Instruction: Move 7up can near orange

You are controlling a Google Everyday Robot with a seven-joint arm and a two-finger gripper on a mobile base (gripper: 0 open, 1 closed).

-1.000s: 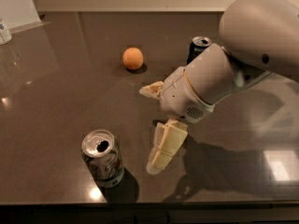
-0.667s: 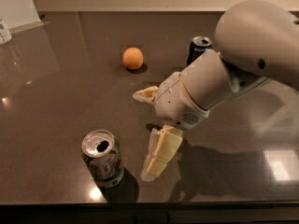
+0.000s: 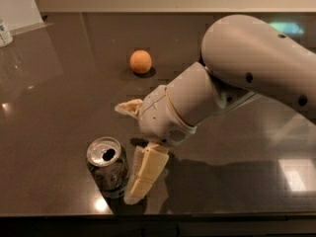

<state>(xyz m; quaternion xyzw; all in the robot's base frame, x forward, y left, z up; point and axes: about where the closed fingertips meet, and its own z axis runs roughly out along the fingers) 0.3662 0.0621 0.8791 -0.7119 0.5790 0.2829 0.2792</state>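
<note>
The arm (image 3: 247,78) hides much of the worktop's (image 3: 59,107) right side, and a white object (image 3: 4,32) is cut off at the far-left corner. The 7up can (image 3: 107,166) stands near the front edge with its top open and its contents unseen. The gripper (image 3: 127,152) is spread wide, its lower finger (image 3: 147,174) just beside the can. The orange (image 3: 140,61) lies well apart, toward the back edge.

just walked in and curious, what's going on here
A robot arm holds its gripper open at the soda can, which stands near the front edge of the table. One finger is right beside the can, but nothing is gripped yet. The orange sits apart, farther back.
</note>
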